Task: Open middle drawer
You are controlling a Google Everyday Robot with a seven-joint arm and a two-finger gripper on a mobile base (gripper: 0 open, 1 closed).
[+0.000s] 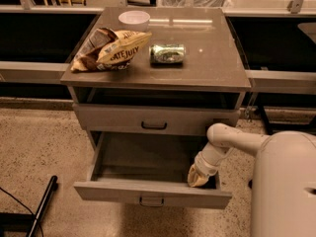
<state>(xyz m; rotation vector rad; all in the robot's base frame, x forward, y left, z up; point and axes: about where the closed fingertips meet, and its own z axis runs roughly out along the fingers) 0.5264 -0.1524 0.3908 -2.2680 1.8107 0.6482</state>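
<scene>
The middle drawer [113, 190] is pulled well out of the grey cabinet. Its flat front has a small dark centre handle [151, 200], and its bare tray interior [143, 159] shows. My gripper [197, 177] hangs from the white arm [232, 138] that comes in from the right. It sits inside the drawer at its right end, just behind the front panel. The drawer above [154, 120], also with a dark handle, is pushed in. Any drawer below is hidden by the open one.
On the cabinet top [207, 63] lie a chip bag [111, 48], a green can [168, 53] on its side and a white bowl [134, 19]. My white body [286, 186] stands right of the drawer. A dark bar [42, 206] lies on the speckled floor at left.
</scene>
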